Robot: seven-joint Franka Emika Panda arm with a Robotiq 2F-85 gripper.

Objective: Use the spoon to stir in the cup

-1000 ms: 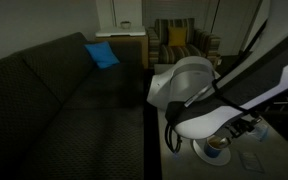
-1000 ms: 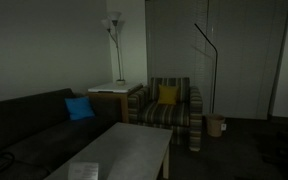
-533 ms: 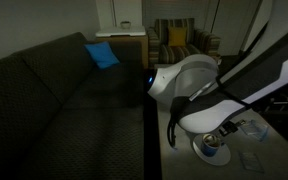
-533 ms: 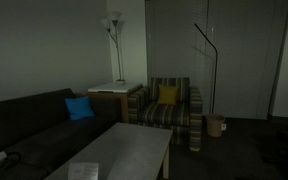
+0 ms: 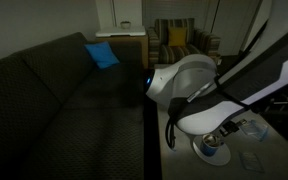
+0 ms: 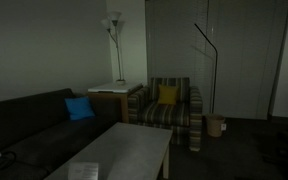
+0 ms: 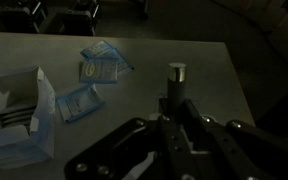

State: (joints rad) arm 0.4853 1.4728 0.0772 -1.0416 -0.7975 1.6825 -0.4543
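In an exterior view the small blue cup (image 5: 216,146) with a brownish inside sits on a white saucer (image 5: 198,150) on the table, under my arm. My gripper is mostly hidden behind the arm there. In the wrist view my gripper (image 7: 174,100) is shut on a dark upright handle with a grey round end, the spoon (image 7: 176,73). The spoon's bowl and the cup are hidden below the gripper in the wrist view.
A pale blue open box (image 7: 19,115) stands at the table's left, with several flat packets (image 7: 99,68) beside it. A dark sofa (image 5: 54,100) with a blue cushion (image 5: 101,54) lies alongside the table (image 6: 124,152). A striped armchair (image 6: 172,108) stands behind.
The arm shifted slightly over the cup between one second and half a second ago. Since then the arm has moved slightly.
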